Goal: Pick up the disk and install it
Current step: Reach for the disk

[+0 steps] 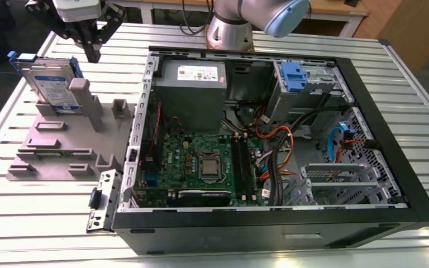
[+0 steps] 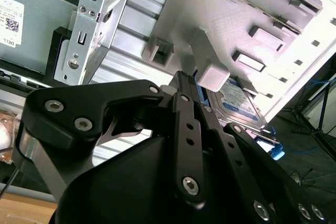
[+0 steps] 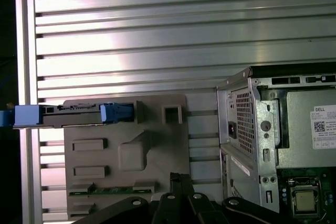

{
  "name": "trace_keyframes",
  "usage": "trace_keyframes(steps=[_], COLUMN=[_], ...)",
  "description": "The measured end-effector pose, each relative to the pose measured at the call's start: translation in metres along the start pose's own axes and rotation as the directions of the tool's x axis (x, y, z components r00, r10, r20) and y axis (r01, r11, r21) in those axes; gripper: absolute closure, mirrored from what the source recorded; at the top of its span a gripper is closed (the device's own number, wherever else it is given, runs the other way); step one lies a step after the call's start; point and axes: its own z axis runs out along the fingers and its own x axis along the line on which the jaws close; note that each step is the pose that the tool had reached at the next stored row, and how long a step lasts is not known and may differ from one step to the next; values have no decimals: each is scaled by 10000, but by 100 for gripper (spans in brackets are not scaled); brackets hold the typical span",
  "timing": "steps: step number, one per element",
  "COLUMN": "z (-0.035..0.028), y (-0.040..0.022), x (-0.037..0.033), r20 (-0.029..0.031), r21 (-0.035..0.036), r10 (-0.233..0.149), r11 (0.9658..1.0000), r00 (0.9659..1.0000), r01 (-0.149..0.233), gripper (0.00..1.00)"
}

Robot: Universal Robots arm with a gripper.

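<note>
Hovering near the disk [image 1: 54, 84] with gripper [image 1: 94, 57] pressed together, empty. Pickup step, pre-grasp; probably calls for spreading first.

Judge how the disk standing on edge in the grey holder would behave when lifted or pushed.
The disk has a metal body, so it is probably rigid and fairly heavy for its size. Its blue carrier looks like thin plastic, so the tabs may flex. It stands on edge in the grey holder, so a sideways push might tilt it.
</note>
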Motion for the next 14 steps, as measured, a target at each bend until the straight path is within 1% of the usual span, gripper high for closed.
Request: trace_keyframes(steps=[10, 14], z=[1, 2], y=[-1, -3], x=[13, 45], r20=[-1, -1], r21=[0, 1], r10=[1, 0], r11=[10000, 10000], r00=[10000, 10000], r01=[-1, 0], gripper=[89, 89])
